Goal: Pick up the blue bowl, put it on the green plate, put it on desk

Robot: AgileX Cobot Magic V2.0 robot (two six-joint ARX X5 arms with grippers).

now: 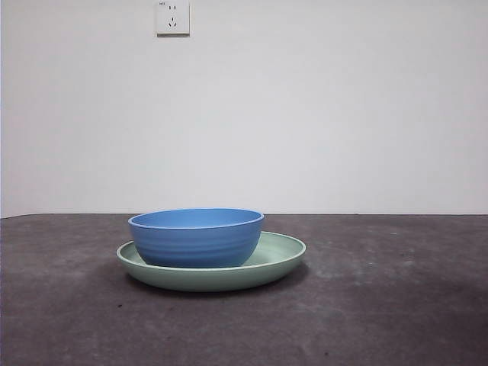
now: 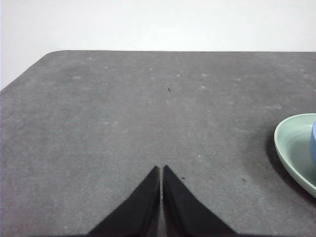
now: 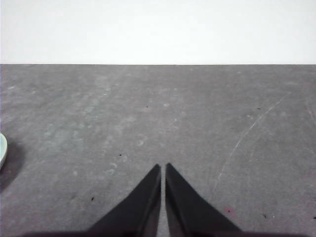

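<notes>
The blue bowl (image 1: pixel 196 237) sits upright inside the green plate (image 1: pixel 284 255), toward its left side, on the dark desk (image 1: pixel 396 305). In the left wrist view the plate's rim (image 2: pixel 296 148) and a sliver of the bowl (image 2: pixel 314 143) show at the picture's edge, well away from my left gripper (image 2: pixel 161 169), which is shut and holds nothing. My right gripper (image 3: pixel 163 167) is also shut with nothing in it, over bare desk; only a bit of the plate's rim (image 3: pixel 2 148) shows there. Neither arm appears in the front view.
A white wall with a power socket (image 1: pixel 172 17) stands behind the desk. The desk's rounded far corner (image 2: pixel 49 55) shows in the left wrist view. A pale scratch (image 3: pixel 247 138) crosses the desk in the right wrist view.
</notes>
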